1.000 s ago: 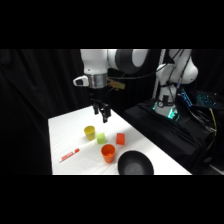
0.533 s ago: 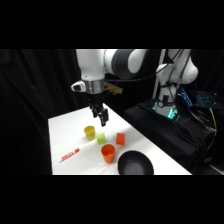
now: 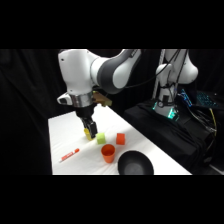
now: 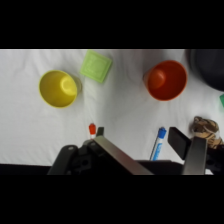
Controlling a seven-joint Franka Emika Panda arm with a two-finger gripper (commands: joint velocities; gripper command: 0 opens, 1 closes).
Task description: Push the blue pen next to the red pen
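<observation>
The red pen [image 3: 70, 156] lies near the table's front left edge, red with a white middle. In the wrist view only its red tip [image 4: 92, 129] shows, beside my left finger. The blue pen [image 4: 159, 142], blue with a paler part, lies on the white table between my two fingers, nearer the right one. In the side view I cannot see it behind the arm. My gripper [image 3: 90, 131] [image 4: 137, 137] hangs well above the table, open, holding nothing.
A yellow cup [image 4: 59, 88], a green block [image 4: 97, 66] [image 3: 101, 138] and an orange cup [image 4: 166, 80] [image 3: 108, 152] stand beyond the pens. A red block [image 3: 120, 138] and a black bowl [image 3: 134, 164] sit further right. A small brown object [image 4: 205, 127] lies by my right finger.
The arm has swung left and toward the table's front, and the gripper has come down closer to the table. The red pen, cups and blocks have not moved.
</observation>
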